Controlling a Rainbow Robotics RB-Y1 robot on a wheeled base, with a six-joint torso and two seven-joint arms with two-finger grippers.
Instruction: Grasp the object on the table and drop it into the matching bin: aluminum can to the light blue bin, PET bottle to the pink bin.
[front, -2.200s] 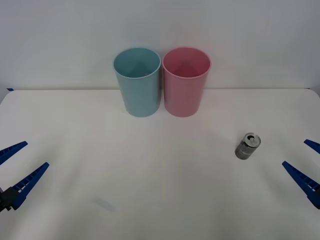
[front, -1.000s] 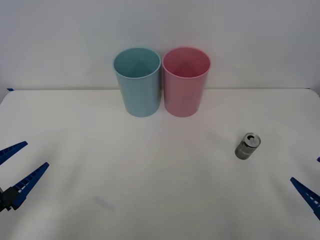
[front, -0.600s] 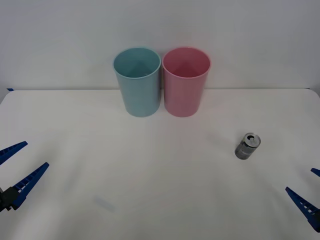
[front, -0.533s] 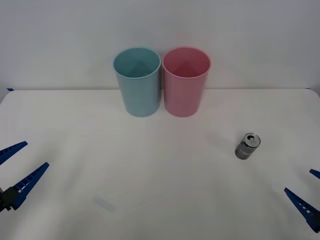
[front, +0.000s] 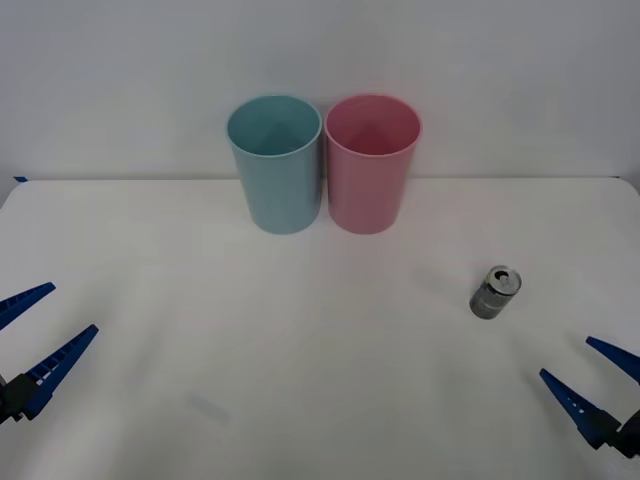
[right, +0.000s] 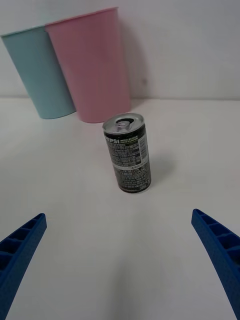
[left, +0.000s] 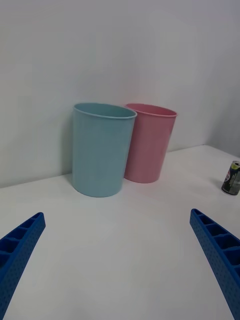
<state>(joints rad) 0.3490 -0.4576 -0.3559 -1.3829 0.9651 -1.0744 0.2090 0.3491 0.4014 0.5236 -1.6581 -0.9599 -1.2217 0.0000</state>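
Standing upright on the white worktop (front: 320, 400), the small silver can (front: 495, 292) sits right of centre, nearer than the two bins and well apart from them. At the far middle, the light blue bin (front: 275, 163) and the pink bin (front: 372, 163) stand side by side, blue on the left, just beside each other. Low at the near right, the right tool (front: 590, 385) hangs released, its fingers spread and pointed at the can without touching it, while the left tool (front: 40, 330) waits released at the near left edge.
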